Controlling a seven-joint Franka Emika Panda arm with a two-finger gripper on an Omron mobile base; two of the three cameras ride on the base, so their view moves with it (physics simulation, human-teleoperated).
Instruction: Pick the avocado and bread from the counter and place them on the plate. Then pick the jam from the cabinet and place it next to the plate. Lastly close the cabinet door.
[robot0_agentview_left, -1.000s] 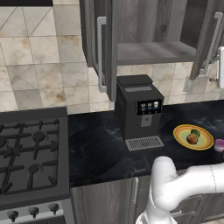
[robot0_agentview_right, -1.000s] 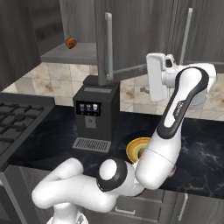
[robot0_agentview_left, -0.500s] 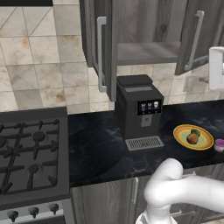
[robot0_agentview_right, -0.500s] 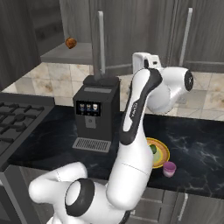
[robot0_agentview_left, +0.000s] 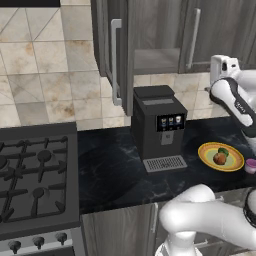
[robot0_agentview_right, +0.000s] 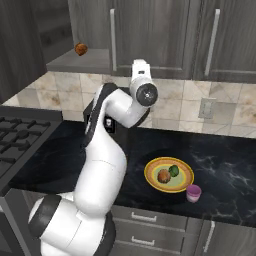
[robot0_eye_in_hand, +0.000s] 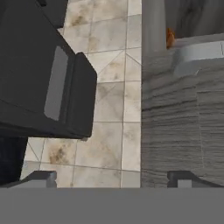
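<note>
The yellow plate (robot0_agentview_left: 206, 153) (robot0_agentview_right: 150, 179) lies on the black counter (robot0_agentview_left: 110, 170) with the avocado (robot0_agentview_left: 223, 151) (robot0_agentview_right: 174, 170) and the bread (robot0_agentview_left: 219, 158) (robot0_agentview_right: 163, 175) on it. The pink jam (robot0_agentview_left: 250, 165) (robot0_agentview_right: 193, 192) stands just beside the plate. My gripper (robot0_eye_in_hand: 113, 179) is open and empty, close to a wood-grain cabinet door (robot0_eye_in_hand: 183, 131) with a silver handle (robot0_eye_in_hand: 197, 54). In the left base view the cabinet's left door (robot0_agentview_left: 107, 45) stands open and the right door (robot0_agentview_left: 210, 30) lies flush.
A black coffee machine (robot0_agentview_left: 157, 127) (robot0_eye_in_hand: 43, 74) stands under the cabinet, left of the plate. A gas stove (robot0_agentview_left: 35, 175) takes up the left end. An orange-brown lump (robot0_agentview_right: 81, 48) (robot0_eye_in_hand: 169, 37) sits on the cabinet shelf (robot0_agentview_right: 85, 62).
The right cabinet door has swung from open to flush. My arm has swung leftward and nearer the cabinet front, and the jaws have widened.
</note>
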